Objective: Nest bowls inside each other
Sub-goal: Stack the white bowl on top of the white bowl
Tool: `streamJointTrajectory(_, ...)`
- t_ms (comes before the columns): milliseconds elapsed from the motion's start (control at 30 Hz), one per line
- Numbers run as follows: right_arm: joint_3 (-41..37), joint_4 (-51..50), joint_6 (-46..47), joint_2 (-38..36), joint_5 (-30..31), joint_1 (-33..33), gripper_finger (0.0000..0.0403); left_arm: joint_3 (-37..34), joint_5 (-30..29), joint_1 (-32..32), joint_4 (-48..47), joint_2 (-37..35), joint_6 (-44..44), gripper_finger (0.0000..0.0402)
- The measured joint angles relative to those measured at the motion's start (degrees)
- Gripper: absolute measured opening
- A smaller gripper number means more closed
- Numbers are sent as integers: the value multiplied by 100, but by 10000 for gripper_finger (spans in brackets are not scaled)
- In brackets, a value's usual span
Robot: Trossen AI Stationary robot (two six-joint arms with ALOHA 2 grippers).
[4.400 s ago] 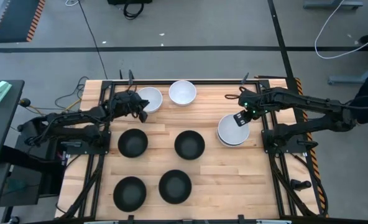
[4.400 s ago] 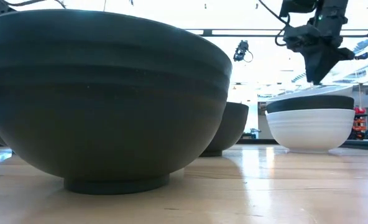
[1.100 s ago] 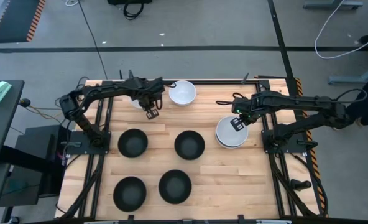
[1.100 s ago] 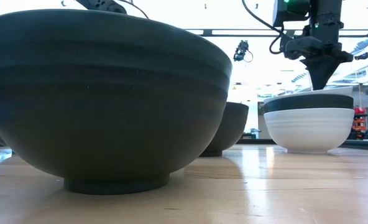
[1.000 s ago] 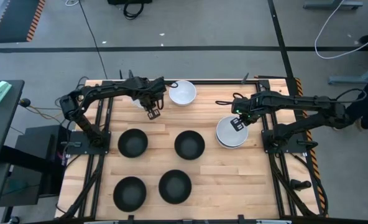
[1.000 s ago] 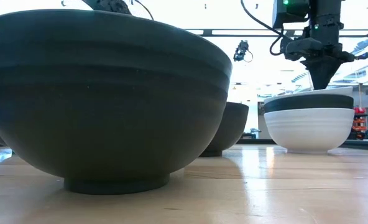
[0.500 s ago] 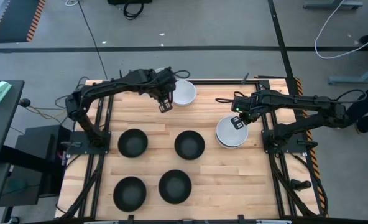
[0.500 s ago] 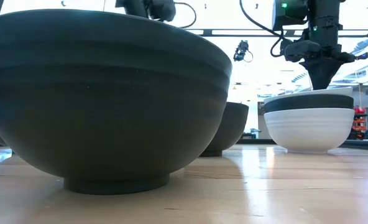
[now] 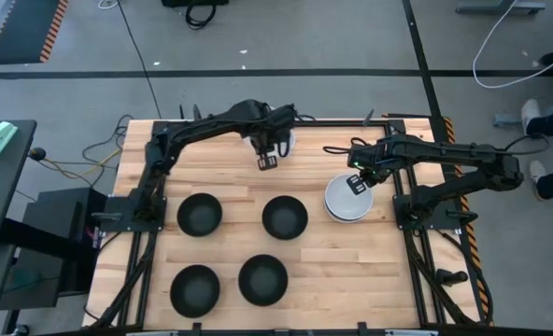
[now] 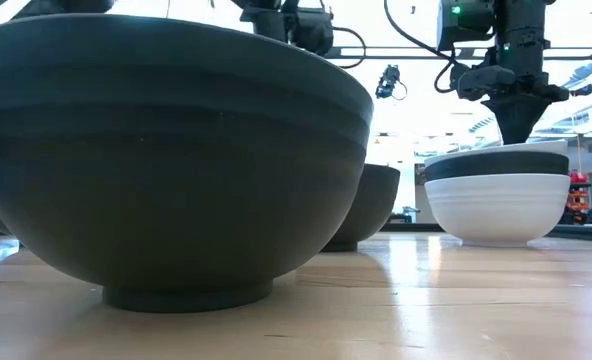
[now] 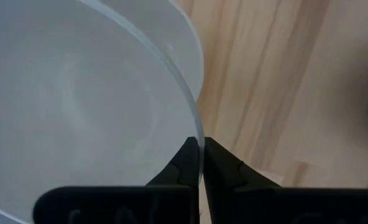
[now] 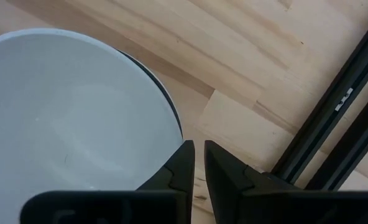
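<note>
A wooden table point(image 9: 370, 261) on grey floor carries four black bowls point(image 9: 200, 215) at lower centre. The left gripper point(image 11: 201, 163), upper centre, is clenched on a white bowl's point(image 11: 78, 106) rim. The right gripper point(image 12: 193, 163) hovers by the stack's point(image 9: 344, 201) top rim at right; it grips nothing. The bowls look rigid, glossy and slippery: pinch the rim.

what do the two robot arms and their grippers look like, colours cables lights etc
Both arms are dark, slim and jointed, with black cables looped along them. The left gripper and right gripper each end in two flat, matte black tapered fingers. A small green light glows near the right arm's wrist, and a white tag shows at each wrist.
</note>
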Motion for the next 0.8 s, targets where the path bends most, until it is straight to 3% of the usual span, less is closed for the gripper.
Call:
streamJointTrajectory(333,0,1,-16,0,42,17,43,159,-485,-107,-1126,126,-418,12)
streamJointTrajectory(700,-2,3,-111,0,109,13,43,161,-321,-473,-667,126,261,12)
streamJointTrajectory(800,-2,4,-107,0,129,13,43,159,25,-421,-338,126,549,12)
